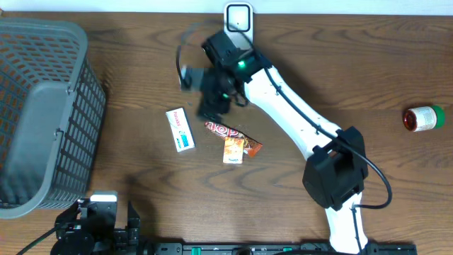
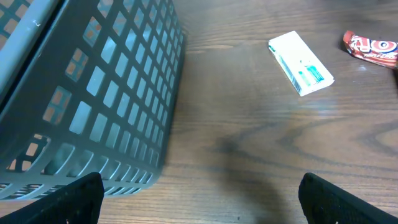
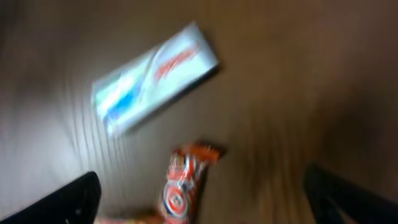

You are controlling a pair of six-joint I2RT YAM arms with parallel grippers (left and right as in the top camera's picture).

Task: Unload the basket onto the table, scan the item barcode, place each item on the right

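Right gripper (image 1: pixel 212 100) is seen spread wide and empty, near the white box (image 1: pixel 180 129) lying flat on the table (image 1: pixel 340 64). The box is judged light, stiff and slightly slick, best pinched across its long edges.

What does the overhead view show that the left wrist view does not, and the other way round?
Only the overhead: the right arm, the orange packet, the red and green bottle at the far right, and a white device at the table's top edge. Only the left wrist: the left pincer from close, its tips wide apart. Both: the grey basket, the white box and the red candy wrapper on the wooden table.
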